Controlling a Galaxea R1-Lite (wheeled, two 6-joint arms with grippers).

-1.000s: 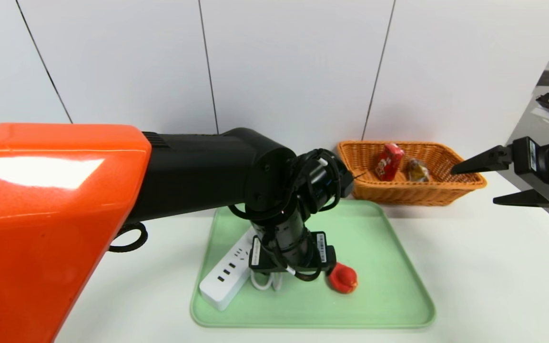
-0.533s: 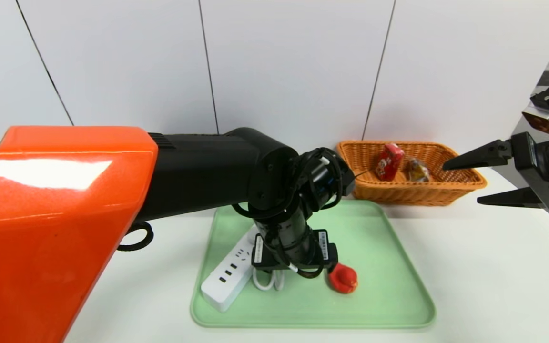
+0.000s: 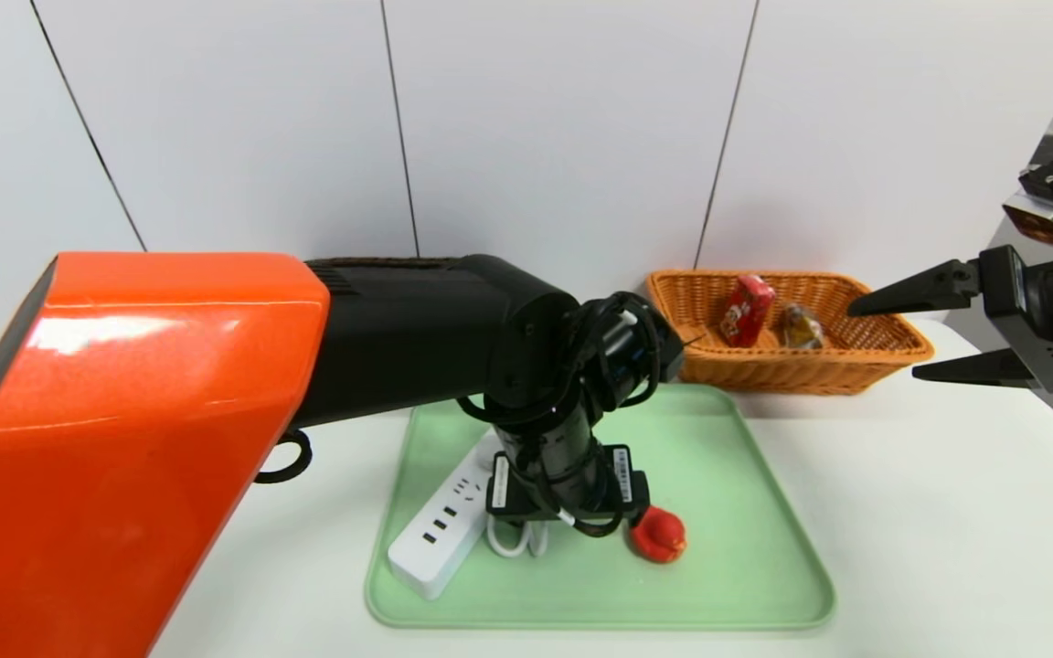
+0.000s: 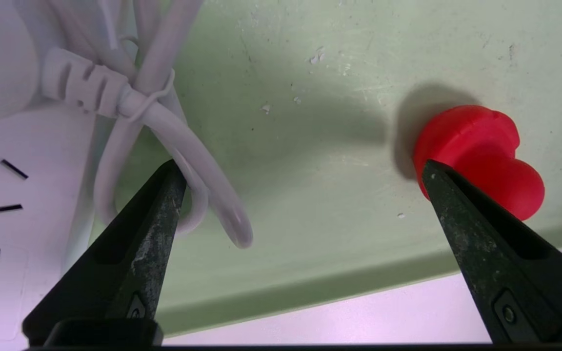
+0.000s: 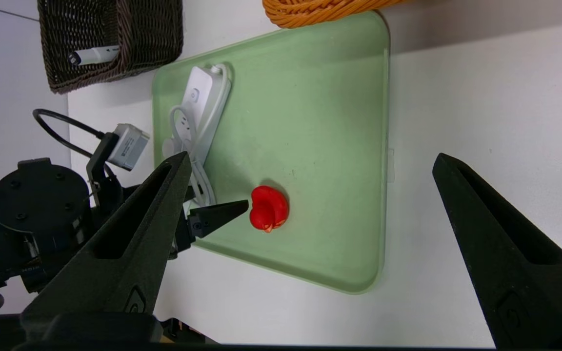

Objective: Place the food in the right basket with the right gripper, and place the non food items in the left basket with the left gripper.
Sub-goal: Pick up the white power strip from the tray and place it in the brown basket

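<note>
The left gripper [image 4: 300, 170] hangs low over the green tray [image 3: 746, 567], jaws apart and empty; the red rubber duck [image 3: 657, 535] lies at one fingertip, the power strip [image 3: 435, 539] and its coiled cord [image 4: 183, 146] by the other. From the duck, bare tray spreads toward 3 o'clock. The right gripper [image 3: 888, 336] hovers wide apart at 3 o'clock of the orange basket [image 3: 801, 370], which holds the red carton [image 3: 746, 309] and snack packet [image 3: 801, 326]. The marker [image 5: 93, 54] lies in the dark basket [image 5: 134, 44].

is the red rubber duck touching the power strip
Apart. The right wrist view shows bare green tray between the red rubber duck and the power strip.
</note>
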